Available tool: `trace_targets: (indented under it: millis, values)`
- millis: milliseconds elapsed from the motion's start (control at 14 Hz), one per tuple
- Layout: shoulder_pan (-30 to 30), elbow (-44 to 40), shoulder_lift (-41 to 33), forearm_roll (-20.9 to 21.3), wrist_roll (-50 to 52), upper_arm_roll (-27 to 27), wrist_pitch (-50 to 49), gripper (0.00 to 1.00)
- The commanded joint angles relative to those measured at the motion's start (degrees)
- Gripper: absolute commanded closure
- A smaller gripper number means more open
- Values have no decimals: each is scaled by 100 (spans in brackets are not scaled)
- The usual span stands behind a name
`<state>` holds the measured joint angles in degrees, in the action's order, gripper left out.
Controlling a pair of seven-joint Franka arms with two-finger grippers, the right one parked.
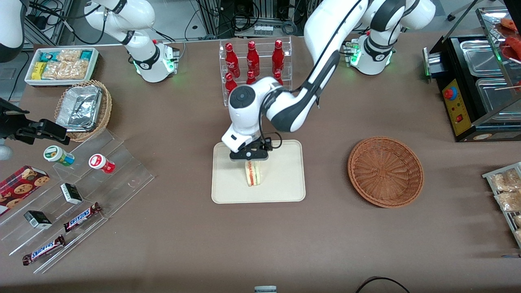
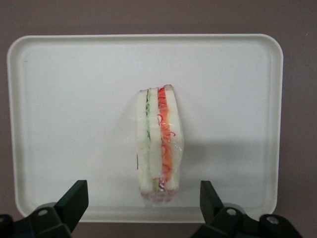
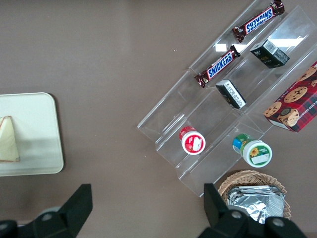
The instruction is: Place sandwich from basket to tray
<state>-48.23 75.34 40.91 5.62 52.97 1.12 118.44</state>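
The sandwich (image 2: 159, 144) stands on edge near the middle of the tray (image 1: 285, 191), filling edge up. Just above it the claw (image 1: 249, 159) is released, fingers (image 2: 74, 201) spread clear on either side. The basket (image 1: 385, 171) sits emptied toward the working arm's end of the counter (image 1: 183, 236). Placement looks done; next calls for lifting straight up without tipping the sandwich.

A matte brown cloth-covered surface (image 1: 183, 228) fills nearly the whole scene, evenly lit from above with soft shadows. At its edge farthest from the front camera stands a clear acrylic rack of red bottles (image 1: 254, 67). Above that rack in the front view, grey floor shows, crossed by black cables (image 1: 240, 16) and metal framing. Toward the working arm's end of the surface from the rack sits a black steel-trayed warming cabinet (image 1: 474, 85).
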Motion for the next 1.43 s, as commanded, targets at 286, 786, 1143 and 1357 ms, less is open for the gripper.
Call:
trace_targets:
  millis: [286, 786, 1143, 1357]
  values:
    - [743, 165, -1513, -34, 320, -42, -1743, 1]
    - [2053, 867, -2788, -34, -705, -33, -2412, 1]
    - [3089, 1009, -3308, -307, -2323, -33, -2852, 1]
    - [3713, 1105, -3650, -456, -3351, -33, -3282, 1]
